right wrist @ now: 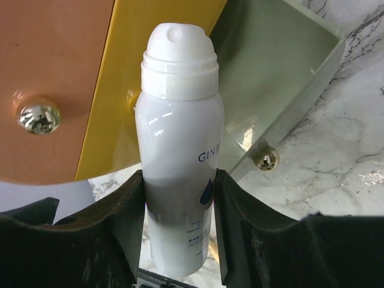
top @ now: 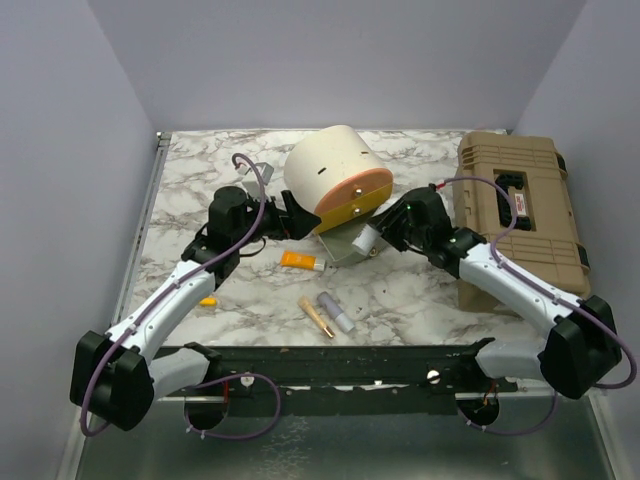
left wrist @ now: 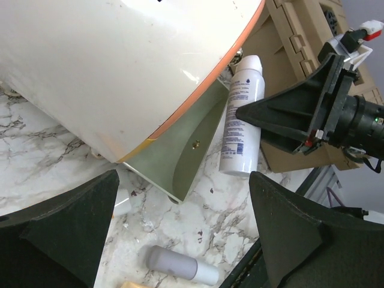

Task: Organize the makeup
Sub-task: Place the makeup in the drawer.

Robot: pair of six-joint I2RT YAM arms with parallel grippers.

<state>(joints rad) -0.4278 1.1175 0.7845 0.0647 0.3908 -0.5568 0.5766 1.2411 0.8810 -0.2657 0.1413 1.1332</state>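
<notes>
My right gripper is shut on a white spray bottle, nozzle pointing up, over the pale green drawer that stands open at the foot of the round case. From above, the bottle lies over that drawer. My left gripper is open and empty, close beside the case's lower left. An orange tube, a gold tube, a lilac tube and a yellow pen lie loose on the marble. The lilac tube shows below my left fingers.
The cream-and-orange round case lies on its side at the table's middle back. The tan toolbox stands shut at the right, beside my right arm. A black rail runs along the table's near edge.
</notes>
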